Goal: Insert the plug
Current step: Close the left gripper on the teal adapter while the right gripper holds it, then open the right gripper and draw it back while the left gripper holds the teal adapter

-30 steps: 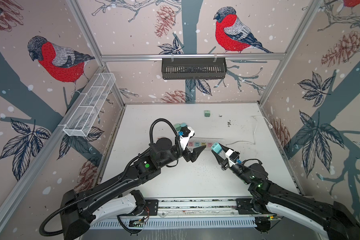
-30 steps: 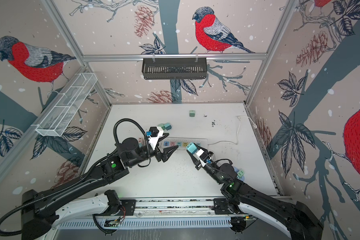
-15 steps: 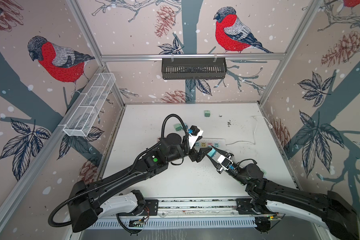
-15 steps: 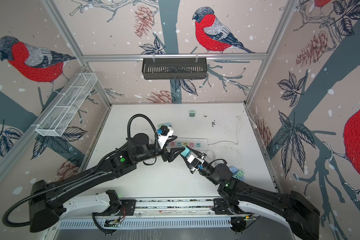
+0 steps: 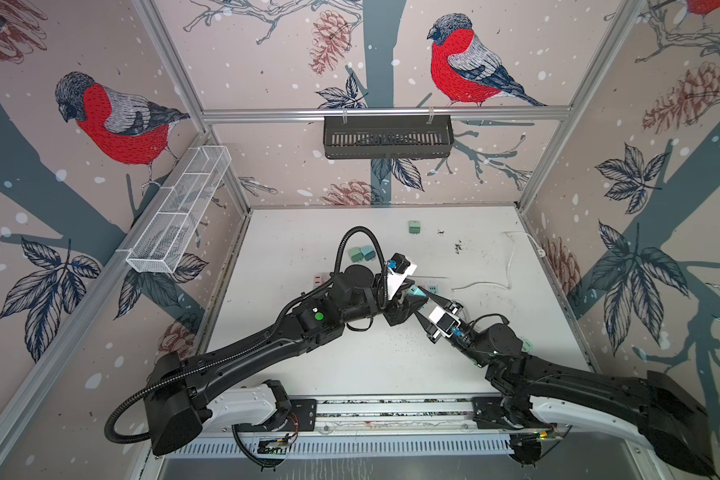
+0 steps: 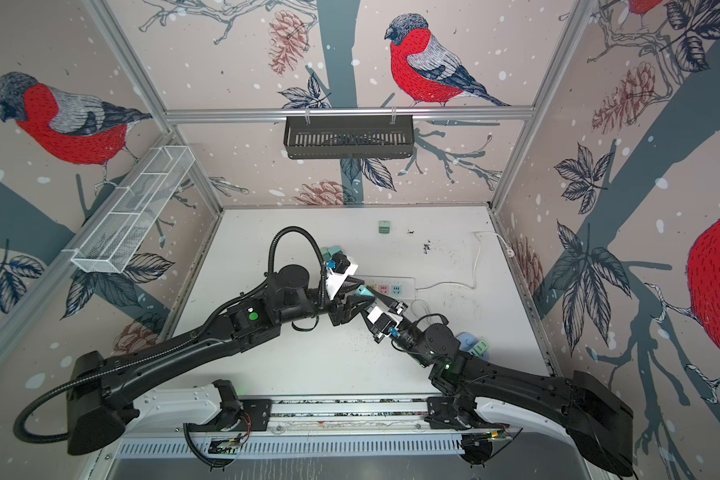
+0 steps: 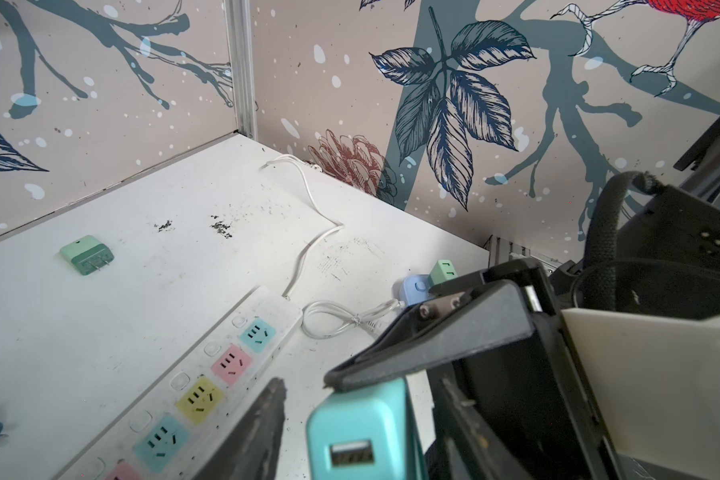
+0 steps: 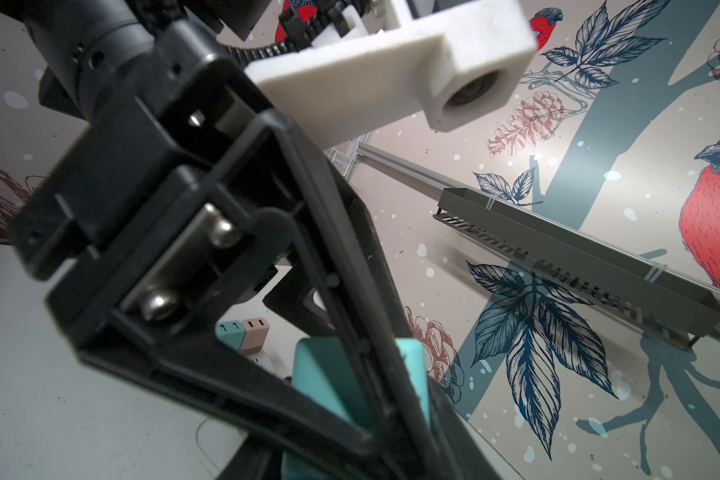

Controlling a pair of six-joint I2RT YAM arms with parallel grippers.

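My table [image 5: 308,374] is big and mostly bare. My left arm [image 5: 267,345] and right arm [image 5: 578,382] reach in over it and meet in the middle. Below where they meet, the strip [image 7: 267,309] lies flat on the table with its coloured holes [image 7: 200,399] facing up. Every hole I can see is empty, but a teal and a pink plug already stand at the far left.

The right gripper [image 6: 368,300] is clamped on the plug [image 7: 360,428] and holds it up in the air, well above the strip and not touching it. The left gripper [image 6: 352,297] has a finger on each side of that same plug. In the left wrist view I see a gap between one finger [image 7: 262,424] and the plug, so I think these fingers are apart and not squeezing.

So the done part is small: the plug is off the table but still high above the strip. I think a pass from one gripper to the other comes now. After that the plug must be turned, lined up over a hole and pushed in. I cannot see its prongs, only the end with the little slot.

A green plug [image 7: 86,259] lies alone, well away near the back.
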